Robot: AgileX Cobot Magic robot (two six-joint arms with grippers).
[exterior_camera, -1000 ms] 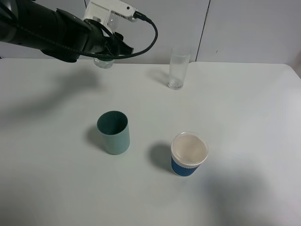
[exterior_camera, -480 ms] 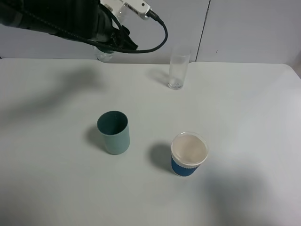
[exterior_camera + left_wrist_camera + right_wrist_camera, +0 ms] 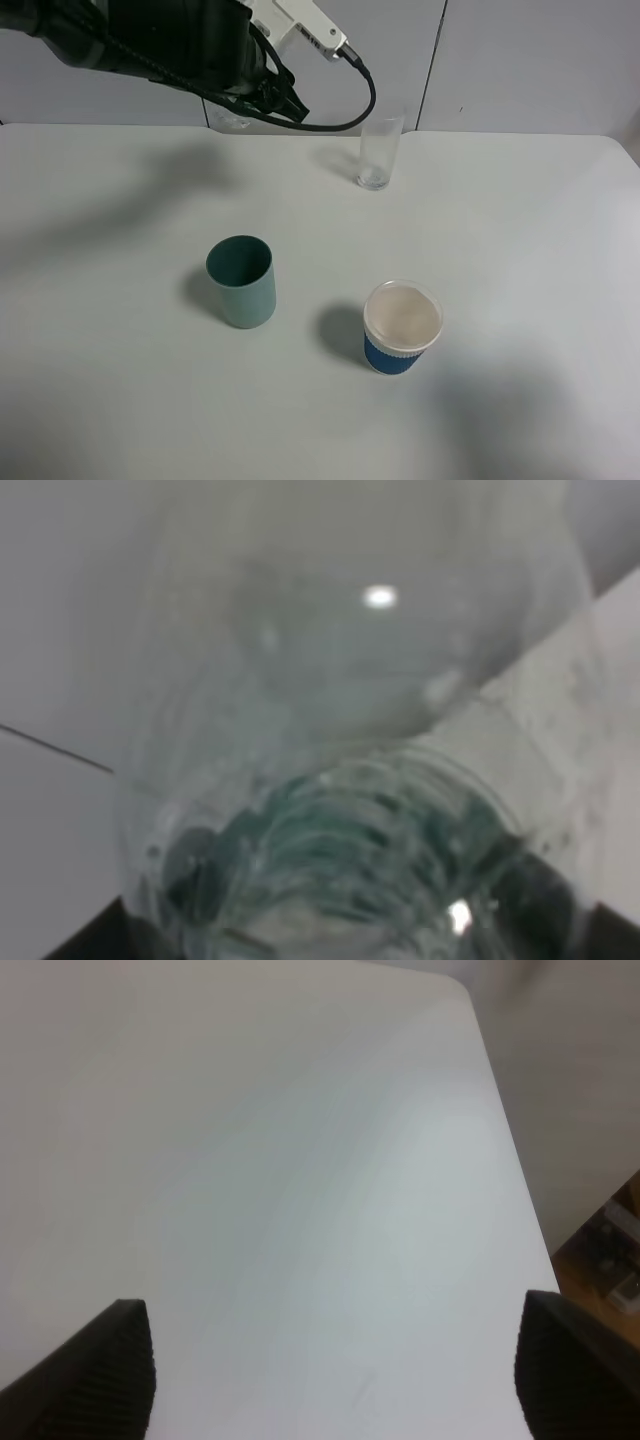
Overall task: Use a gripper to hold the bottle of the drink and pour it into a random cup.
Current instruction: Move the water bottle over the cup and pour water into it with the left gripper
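Note:
My left gripper (image 3: 262,92) hangs above the table's far edge, left of the cup (image 3: 378,150), a tall clear glass standing upright. It is shut on the bottle of the drink, and only the clear base of the bottle (image 3: 233,121) peeks out under the black arm. In the left wrist view the bottle (image 3: 340,780) fills the picture, clear with dark greenish ridges low down. My right gripper (image 3: 335,1385) is open over bare table, holding nothing.
A teal-green plastic cup (image 3: 242,282) stands left of the table's centre. A blue-sleeved white paper cup (image 3: 401,328) stands to its right, nearer the front. The white table (image 3: 520,250) ends at a grey wall behind.
My left arm has risen and moved right toward the glass, carrying the bottle. The cups have not moved.

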